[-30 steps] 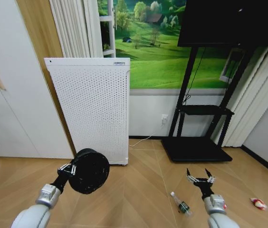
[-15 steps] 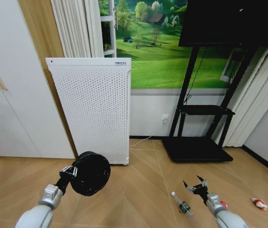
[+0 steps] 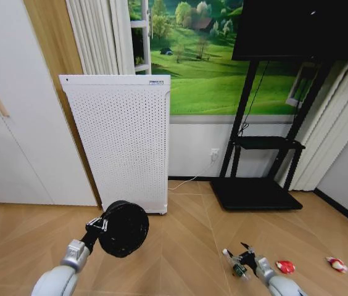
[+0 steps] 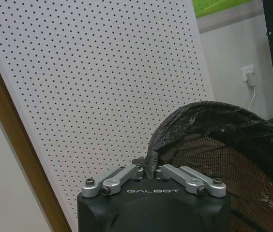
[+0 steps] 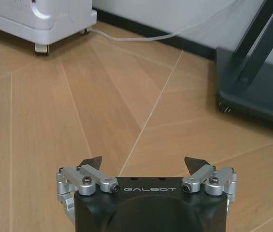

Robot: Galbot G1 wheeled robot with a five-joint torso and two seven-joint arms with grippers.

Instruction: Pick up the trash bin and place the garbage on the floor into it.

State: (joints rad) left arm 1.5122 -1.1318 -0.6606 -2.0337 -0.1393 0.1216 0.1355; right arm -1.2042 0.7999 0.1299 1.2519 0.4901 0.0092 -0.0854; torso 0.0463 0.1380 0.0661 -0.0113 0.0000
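The left gripper (image 3: 104, 224) is clenched on the rim of the trash bin (image 3: 123, 229), holding it off the floor (image 3: 180, 246) and tipped on its side in front of the tall white perforated appliance (image 3: 121, 139). In the left wrist view the fingers (image 4: 127, 174) pinch the bin's rim, where a black liner folds over the dark mesh wall (image 4: 223, 154).

The right gripper (image 3: 243, 253) hangs low over the parquet with its jaws spread apart, holding nothing, just above the small clear bottle (image 3: 234, 265) with a green label that lies on the floor. A red crumpled wrapper (image 3: 285, 266) lies on the floor just beside the right arm, and a white-and-red scrap (image 3: 337, 264) lies farther off toward the wall. In the right wrist view the parted fingertips (image 5: 91, 163) frame bare wooden floor, with the black TV stand's base (image 5: 252, 96) beyond.
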